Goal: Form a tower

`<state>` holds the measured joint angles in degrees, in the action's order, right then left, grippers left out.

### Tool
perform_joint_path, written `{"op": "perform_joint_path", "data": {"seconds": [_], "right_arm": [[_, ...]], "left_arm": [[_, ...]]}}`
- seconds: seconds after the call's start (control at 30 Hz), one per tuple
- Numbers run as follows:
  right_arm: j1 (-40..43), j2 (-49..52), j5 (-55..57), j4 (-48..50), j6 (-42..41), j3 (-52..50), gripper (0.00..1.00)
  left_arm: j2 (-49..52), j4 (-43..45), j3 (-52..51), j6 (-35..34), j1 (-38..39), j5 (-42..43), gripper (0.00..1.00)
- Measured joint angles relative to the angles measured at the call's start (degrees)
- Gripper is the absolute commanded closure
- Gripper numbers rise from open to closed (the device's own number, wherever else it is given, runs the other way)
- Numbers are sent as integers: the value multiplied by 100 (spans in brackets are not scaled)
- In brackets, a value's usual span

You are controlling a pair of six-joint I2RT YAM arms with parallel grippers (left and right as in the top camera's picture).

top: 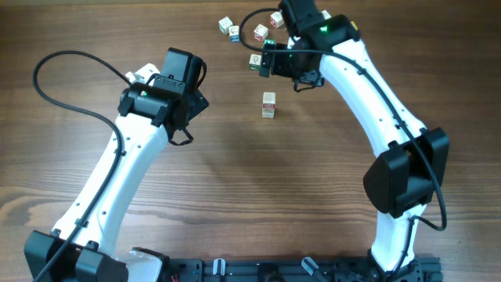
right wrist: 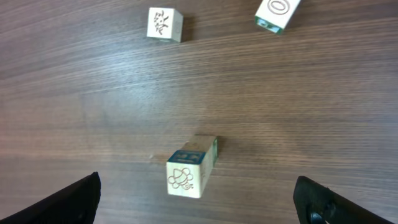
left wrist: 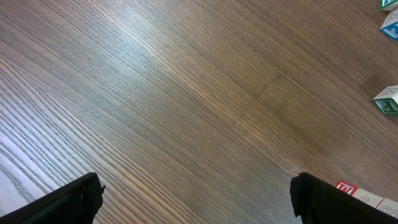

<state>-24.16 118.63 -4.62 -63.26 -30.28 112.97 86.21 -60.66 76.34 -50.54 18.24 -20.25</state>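
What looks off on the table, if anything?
Nothing stands out. The two-cube tower stands on its own mid-table, and the loose alphabet cubes lie scattered beyond it, none touching it.

So from above: the right gripper [top: 266, 60] points across the wooden table [top: 235, 172], with a green-edged cube [top: 256, 60] sitting right off its tips. The tower [top: 268, 104], two little cubes high, stands off to that gripper's side, the side facing the arm bases, clear of it. Further out ahead there's a pair of cubes [top: 226, 24], another cube [top: 261, 33] nearer in, and one more [top: 277, 19] tucked by the wrist. The left gripper [top: 190, 78] hangs well apart from the tower.
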Motion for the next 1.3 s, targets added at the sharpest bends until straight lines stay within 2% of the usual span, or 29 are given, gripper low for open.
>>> {"op": "perform_joint_path", "data": {"seconds": [0.2, 0.47, 1.13, 1.23, 1.27, 1.3], "right_arm": [[-297, 170, -55, -212, -2, 26, 1], [-678, 1233, 96, -188, -138, 42, 1], [-728, 1541, 212, -13, -420, 42, 8], [-708, 1543, 212, 98, -413, 42, 7], [-708, 1541, 212, 129, -411, 42, 1], [-708, 1541, 210, 162, -387, 42, 1]], "left_arm": [[0, 2, 0, -2, 0, 0, 0], [0, 2, 0, -2, 0, 0, 0], [0, 0, 0, -2, 0, 0, 0], [0, 0, 0, -2, 0, 0, 0], [0, 0, 0, -2, 0, 0, 0], [0, 0, 0, -2, 0, 0, 0]]}}
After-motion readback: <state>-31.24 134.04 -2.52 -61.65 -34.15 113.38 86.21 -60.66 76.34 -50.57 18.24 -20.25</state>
